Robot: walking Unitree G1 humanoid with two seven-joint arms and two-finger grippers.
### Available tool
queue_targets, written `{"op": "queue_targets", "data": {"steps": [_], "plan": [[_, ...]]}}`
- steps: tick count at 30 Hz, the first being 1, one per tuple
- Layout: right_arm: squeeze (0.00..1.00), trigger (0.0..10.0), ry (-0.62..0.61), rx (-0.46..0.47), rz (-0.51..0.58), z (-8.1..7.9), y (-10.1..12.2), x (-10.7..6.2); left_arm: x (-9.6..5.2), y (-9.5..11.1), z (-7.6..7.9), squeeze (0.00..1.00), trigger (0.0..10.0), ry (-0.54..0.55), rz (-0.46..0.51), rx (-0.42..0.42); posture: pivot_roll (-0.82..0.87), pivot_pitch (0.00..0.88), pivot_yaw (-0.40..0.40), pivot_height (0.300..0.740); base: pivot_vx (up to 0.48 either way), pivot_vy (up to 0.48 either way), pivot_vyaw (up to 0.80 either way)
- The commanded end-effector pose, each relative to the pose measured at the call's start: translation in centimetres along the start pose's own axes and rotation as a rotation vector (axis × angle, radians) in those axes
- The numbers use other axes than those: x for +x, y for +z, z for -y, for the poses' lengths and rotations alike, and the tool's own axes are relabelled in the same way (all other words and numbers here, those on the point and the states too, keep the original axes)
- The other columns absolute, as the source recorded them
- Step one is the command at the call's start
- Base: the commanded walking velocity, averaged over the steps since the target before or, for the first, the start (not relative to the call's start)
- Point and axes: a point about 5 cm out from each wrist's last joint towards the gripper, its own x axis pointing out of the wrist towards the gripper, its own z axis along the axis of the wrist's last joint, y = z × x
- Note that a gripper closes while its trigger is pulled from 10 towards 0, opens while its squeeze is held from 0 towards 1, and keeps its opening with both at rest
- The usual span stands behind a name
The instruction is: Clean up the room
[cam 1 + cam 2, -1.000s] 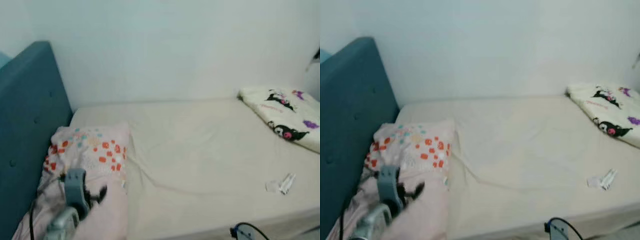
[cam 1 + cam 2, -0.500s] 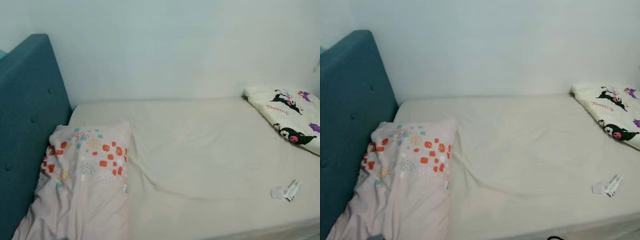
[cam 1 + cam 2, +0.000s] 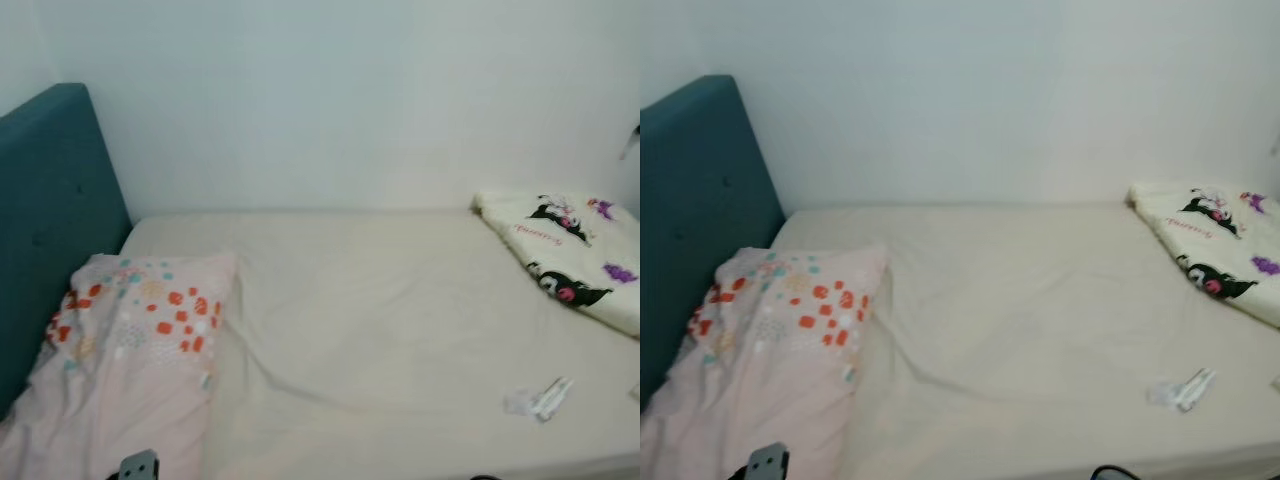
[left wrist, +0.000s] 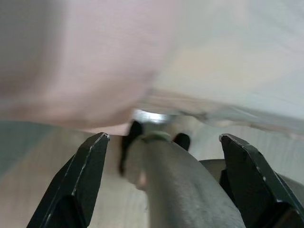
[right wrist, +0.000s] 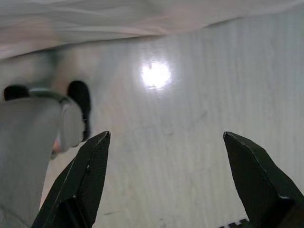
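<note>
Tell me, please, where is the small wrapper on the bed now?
In the left eye view the wrapper lies on the bed at the robot's right, near the front edge, apart from the cartoon blanket behind it.

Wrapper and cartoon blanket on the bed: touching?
Apart. The left eye view shows the wrapper near the bed's front edge and the cartoon blanket by the wall, with bare sheet between them.

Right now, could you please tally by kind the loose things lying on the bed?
Pink patterned pillow: 1
White cartoon-print blanket: 1
Small white wrapper scrap near the front edge: 1
Total: 3
</note>
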Motion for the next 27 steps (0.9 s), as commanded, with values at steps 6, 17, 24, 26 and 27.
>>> {"op": "queue_targets", "data": {"steps": [6, 17, 24, 26, 27], "plan": [[0.00, 10.0, -0.009, -0.016, -0.026, -0.2, -1.0, -0.1, 0.1, -0.4, 0.6, 0.00, 10.0, -0.022, -0.022, 0.005, 0.00, 0.000, -0.075, 0.740, 0.000, -0.480, 0.00], [0.00, 10.0, -0.007, -0.002, 0.033, -0.7, -0.3, 0.0, 0.4, 0.4, 1.5, 0.00, 10.0, -0.053, -0.002, 0.008, 0.00, 0.000, -0.071, 0.740, 0.000, -0.480, 0.36], [0.00, 10.0, -0.033, 0.022, 0.028, -0.2, -0.4, 0.0, 0.5, 0.7, 1.8, 0.00, 10.0, -0.065, 0.001, 0.017, 0.00, 0.000, -0.067, 0.740, 0.000, -0.480, 0.64], [0.00, 10.0, -0.043, 0.036, 0.025, 0.3, -0.6, -0.1, 0.6, 0.7, 1.9, 0.00, 10.0, -0.069, 0.001, 0.018, 0.00, 0.000, -0.067, 0.740, 0.000, -0.480, 0.00], [0.00, 10.0, -0.051, 0.038, 0.021, 0.7, -0.8, -0.1, 0.6, 0.7, 2.0, 0.00, 10.0, -0.074, 0.000, 0.022, 0.00, 0.000, -0.067, 0.740, 0.000, -0.480, 0.00]]}}
